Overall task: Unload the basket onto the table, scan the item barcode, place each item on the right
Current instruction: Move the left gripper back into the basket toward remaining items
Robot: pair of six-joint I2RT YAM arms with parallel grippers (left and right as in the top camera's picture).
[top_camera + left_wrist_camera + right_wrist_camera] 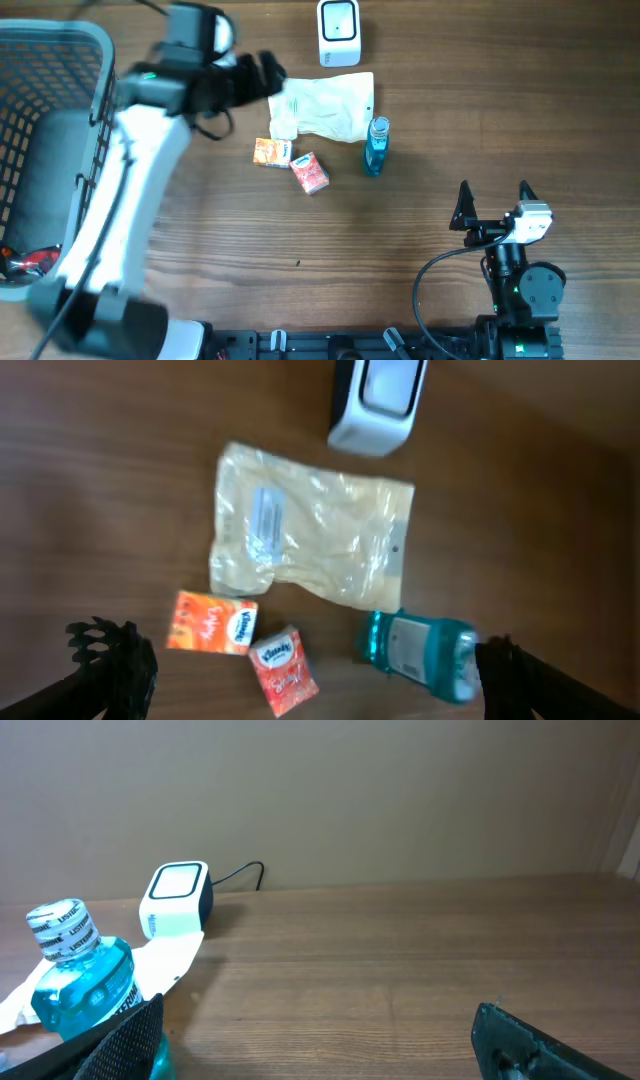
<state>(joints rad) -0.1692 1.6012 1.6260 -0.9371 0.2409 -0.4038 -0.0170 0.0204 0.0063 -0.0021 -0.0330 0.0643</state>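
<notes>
Cream crinkled plastic pouch [325, 105] lay flat on the wood, just in front of the white boxy barcode scanner [339, 32]. Left gripper [268, 75] hovered left of scanner, jaws wide apart, empty. Right gripper [494, 195] sat well away from scanner, jaws wide, empty.

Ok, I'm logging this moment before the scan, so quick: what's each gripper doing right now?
Left gripper: open, holding nothing.
Right gripper: open, holding nothing.
</notes>
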